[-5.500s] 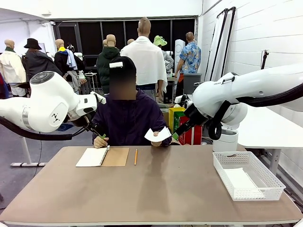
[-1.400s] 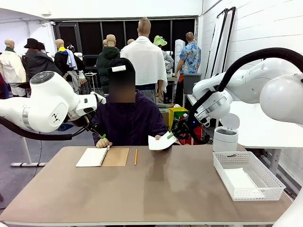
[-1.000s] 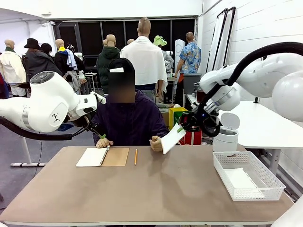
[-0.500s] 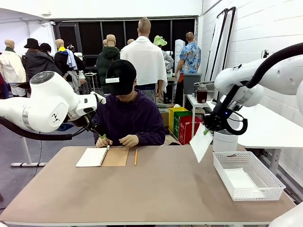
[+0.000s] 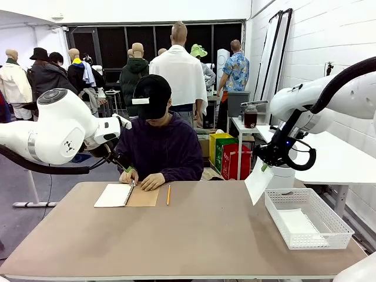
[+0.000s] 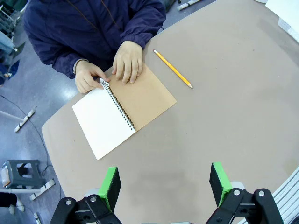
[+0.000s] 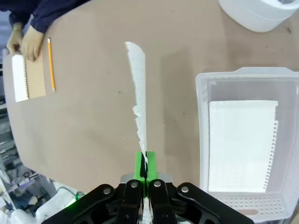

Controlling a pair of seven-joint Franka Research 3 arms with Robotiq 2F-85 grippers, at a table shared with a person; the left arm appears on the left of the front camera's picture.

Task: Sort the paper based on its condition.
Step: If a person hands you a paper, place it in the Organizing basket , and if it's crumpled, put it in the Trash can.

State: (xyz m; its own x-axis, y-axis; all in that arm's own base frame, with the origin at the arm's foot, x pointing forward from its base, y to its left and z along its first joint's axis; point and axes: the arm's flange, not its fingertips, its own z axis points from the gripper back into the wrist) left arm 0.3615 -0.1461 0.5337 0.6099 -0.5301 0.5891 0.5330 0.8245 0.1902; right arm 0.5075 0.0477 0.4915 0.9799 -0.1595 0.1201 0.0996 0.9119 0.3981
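Right tool [image 5: 265,167] pinched shut on the top edge of a paper sheet [image 5: 258,185], hung edge-down in the air just beside the far-left corner of the white mesh basket [image 5: 329,242], probably so as to drop flat onto the sheet already inside [image 7: 240,144]. Left tool [image 6: 164,184] spread wide and empty, poised high above the counter [image 5: 194,235] near the notebook [image 6: 122,109] under the person's hands [image 6: 128,61]. Plenty of bare counter between notebook and basket; only the basket's rim to clear

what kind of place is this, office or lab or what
Most likely a robotics lab or test hall, not an office: a person sits at a table shared with two white robot arms, the right pincer holds a sheet of paper, and the walls are bare white blocks.
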